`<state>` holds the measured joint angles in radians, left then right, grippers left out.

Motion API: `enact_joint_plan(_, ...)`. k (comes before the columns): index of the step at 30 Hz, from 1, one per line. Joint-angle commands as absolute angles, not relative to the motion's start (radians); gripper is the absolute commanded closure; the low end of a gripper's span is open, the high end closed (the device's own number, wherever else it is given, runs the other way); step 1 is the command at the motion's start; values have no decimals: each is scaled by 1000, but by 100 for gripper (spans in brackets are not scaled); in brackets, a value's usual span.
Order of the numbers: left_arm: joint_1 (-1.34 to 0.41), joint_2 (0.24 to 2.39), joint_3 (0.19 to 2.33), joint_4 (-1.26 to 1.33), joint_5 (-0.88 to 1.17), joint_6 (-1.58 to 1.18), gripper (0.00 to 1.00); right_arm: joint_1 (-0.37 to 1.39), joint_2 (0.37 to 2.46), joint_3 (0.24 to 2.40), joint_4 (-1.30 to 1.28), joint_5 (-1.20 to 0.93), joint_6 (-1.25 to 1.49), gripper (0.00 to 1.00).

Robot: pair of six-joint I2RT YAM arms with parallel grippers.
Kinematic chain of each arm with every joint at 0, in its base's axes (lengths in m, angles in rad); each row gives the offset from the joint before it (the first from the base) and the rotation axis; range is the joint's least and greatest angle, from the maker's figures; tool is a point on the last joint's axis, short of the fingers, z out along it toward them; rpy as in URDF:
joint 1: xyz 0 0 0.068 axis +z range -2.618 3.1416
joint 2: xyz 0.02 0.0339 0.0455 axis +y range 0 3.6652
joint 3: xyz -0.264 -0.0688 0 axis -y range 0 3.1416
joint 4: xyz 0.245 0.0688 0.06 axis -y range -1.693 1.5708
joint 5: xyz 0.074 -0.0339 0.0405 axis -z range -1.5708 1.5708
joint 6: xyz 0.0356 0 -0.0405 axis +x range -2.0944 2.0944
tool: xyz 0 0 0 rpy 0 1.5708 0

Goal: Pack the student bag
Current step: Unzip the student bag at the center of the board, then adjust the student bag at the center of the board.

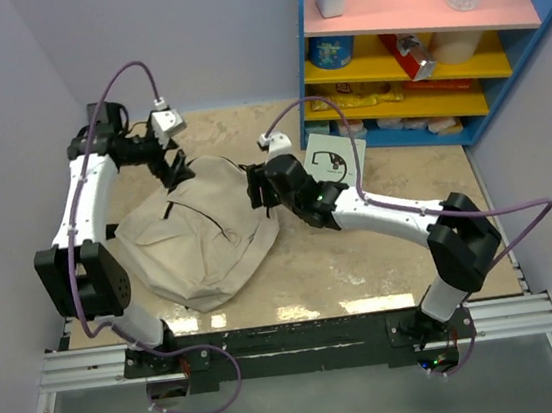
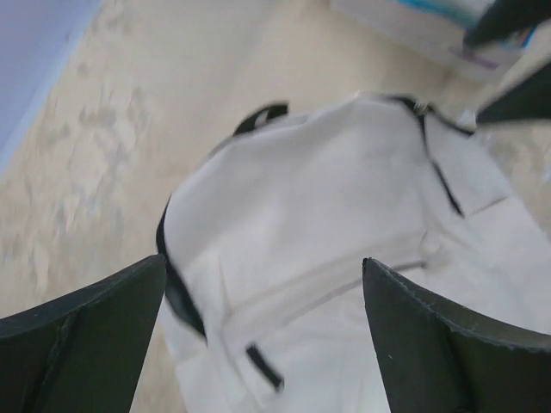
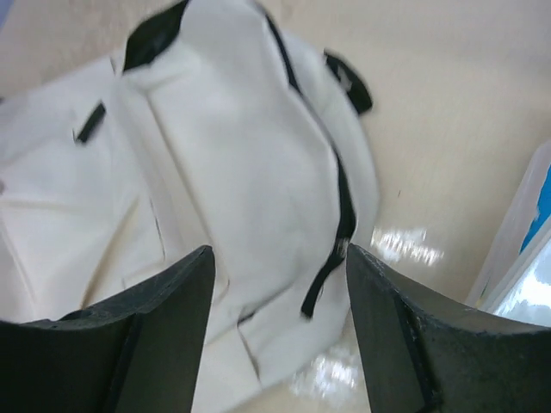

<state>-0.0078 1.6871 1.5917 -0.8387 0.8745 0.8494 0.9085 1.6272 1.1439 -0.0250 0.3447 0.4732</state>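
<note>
Left hand (image 2: 263, 284): jaws stood wide apart with nothing between them; it hung just above the far-left top of the bag.
Right hand (image 3: 277, 258): jaws stood apart, gripping nothing; it was poised over the bag's right upper edge, close to the black zipper trim (image 3: 343, 198).
Student bag (image 1: 204, 235): lay slumped on the desk (image 1: 364, 266), left of centre, its top end reaching up between the two hands; whether the main zipper was shut could not be told.
Handling: judged soft, limp and fairly light, not fragile; it would likely sag and fold when lifted, and a pinch on loose cloth might catch one layer only.
Where to hold: probably the zipper trim or the black loop (image 2: 263, 116), firmer than the panels, one hand to each side of the mouth.
</note>
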Motion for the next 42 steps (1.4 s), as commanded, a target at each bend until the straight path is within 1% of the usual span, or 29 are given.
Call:
enact_joint_plan(1,129,1615,1484,-1034,666,936,0,819,1727,1297,31,284,353,35)
enact_joint_plan(5,262,1611,1382,-1136,623,1020,0,804,1879,1411,37,255,273,37)
enact_joint_plan(8,339,1634,1329,-1183,568,1040,0,802,1917,1428,90,221,238,37)
enact_joint_plan(11,373,1608,1270,-1167,519,1061,0,801,1943,1460,87,215,229,40)
enact_joint_plan(15,376,1548,1207,-1150,442,1095,0,799,1986,1488,84,238,218,43)
enact_joint_plan(17,377,1531,1171,-1157,422,1109,0,798,1997,1497,80,239,212,48)
enact_joint_plan(18,377,1519,1152,-1148,398,1112,0,798,2000,1494,78,239,212,51)
enact_joint_plan(19,376,1511,1113,-1134,387,1111,0,796,2000,1493,81,239,215,59)
enact_joint_plan(21,376,1497,1062,-1066,358,1100,1,796,1999,1479,83,235,221,70)
enact_joint_plan(22,374,1497,1013,-1034,353,1089,3,796,1991,1470,86,236,224,84)
enact_joint_plan(24,373,1502,961,-909,341,1042,12,796,1983,1445,87,255,236,97)
enact_joint_plan(25,368,1506,916,-876,336,1037,19,796,1973,1437,86,259,239,100)
enact_joint_plan(28,318,1532,858,-743,284,994,27,796,1951,1405,81,271,250,100)
enact_joint_plan(30,269,1569,856,-663,255,951,30,796,1924,1373,77,279,261,100)
enact_joint_plan(33,221,1649,919,-614,245,888,37,796,1881,1332,61,299,281,100)
enact_joint_plan(36,178,1728,1017,-572,224,825,39,796,1829,1270,52,302,322,100)
enact_joint_plan(39,144,1810,1150,-551,213,755,39,796,1772,1188,58,293,374,100)
enact_joint_plan(40,135,1828,1225,-551,221,738,39,799,1758,1166,60,279,386,100)
enact_joint_plan(42,132,1899,1310,-549,248,681,41,811,1724,1095,84,252,431,100)
